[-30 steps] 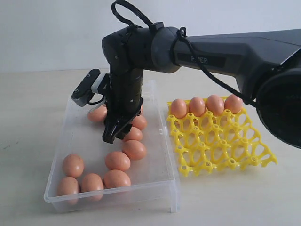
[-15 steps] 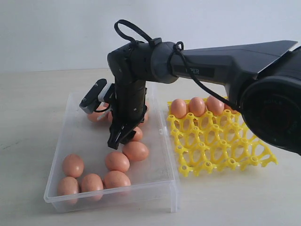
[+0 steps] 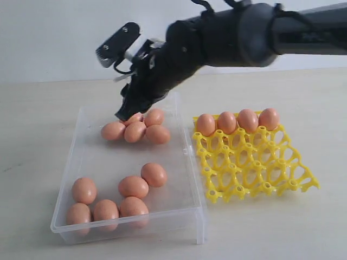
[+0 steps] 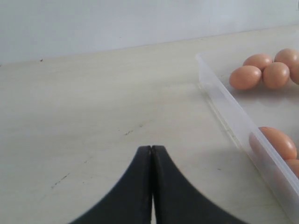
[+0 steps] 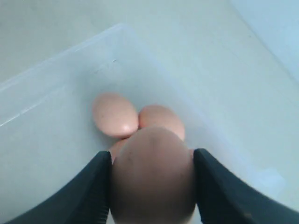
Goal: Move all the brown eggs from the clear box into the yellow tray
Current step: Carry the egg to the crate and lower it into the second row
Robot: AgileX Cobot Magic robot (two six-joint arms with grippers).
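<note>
Exterior view: right gripper (image 3: 126,112) hangs tilted over the far end of the clear box (image 3: 130,227), tips just above a cluster of brown eggs (image 3: 134,131). Six more lie loose at the near end. The yellow tray (image 3: 255,162) sits just right of the box, with four eggs seated in its far row and the other cups bare. The grip itself is not readable from here.

Left wrist view: left gripper (image 4: 152,156) clenched, jaw tips pressed together with nothing between them. It sits over bare table (image 4: 84,116), left of the box.

Right wrist view: jaws clasp one held egg (image 5: 152,179) across its waist, a dark finger on each flank. Two eggs lie touching on the box floor beyond it.

Handling, judged:
- Light, with a rigid but brittle shell.
- Smooth and rounded, so apt to squirt out of a skewed pinch.
- Best hold is across the short waist, with only enough squeeze to carry.
- Loose ones roll when nudged.
- Clustered ones leave little finger room, so take an outer egg first.
- Lower each egg into a cup; do not drop it.
</note>
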